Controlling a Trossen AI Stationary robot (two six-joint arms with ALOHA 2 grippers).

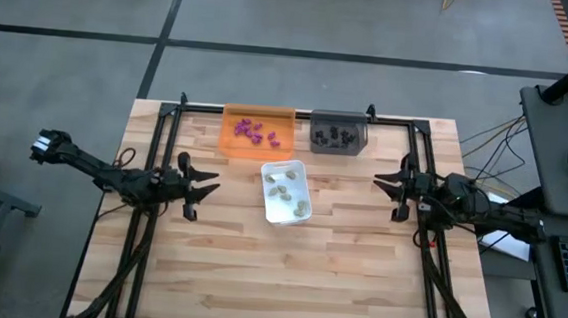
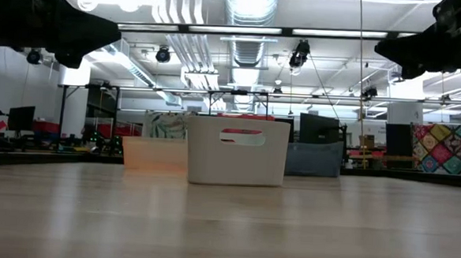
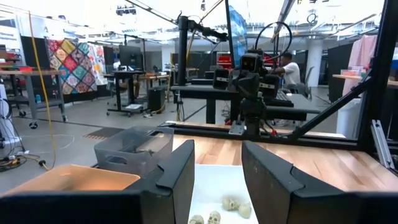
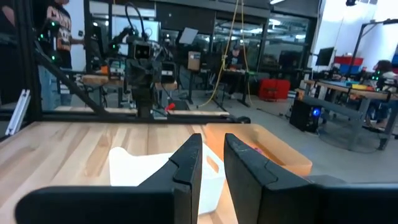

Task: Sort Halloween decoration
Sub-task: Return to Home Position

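Everything sorted by colour.
The left claw point(image 1: 212, 183) gapes, the right claw point(image 1: 378, 185) barely; orange plastic tray point(image 1: 227, 145) holds purple pieces point(image 1: 254, 131), grey tray point(image 1: 314, 141) black pieces point(image 1: 338, 135), white tray point(image 1: 266, 204) beige skulls point(image 1: 284, 189).

- Tiny purple plastic toy pieces point(image 1: 254, 131): I see them scattered in the orange tray point(image 1: 227, 147).
- Tiny black toy pieces point(image 1: 337, 136): bunched in the grey tray point(image 1: 314, 142).
- Pale beige skull-shaped pieces point(image 1: 284, 188): loose in the white tray point(image 1: 272, 214).

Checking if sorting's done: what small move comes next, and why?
Probably just draw the left gripper and right gripper, both open and empty, back to rest: no loose piece shows on the table; purple pieces lie in the orange tray, black ones in the grey tray, beige ones in the white tray.
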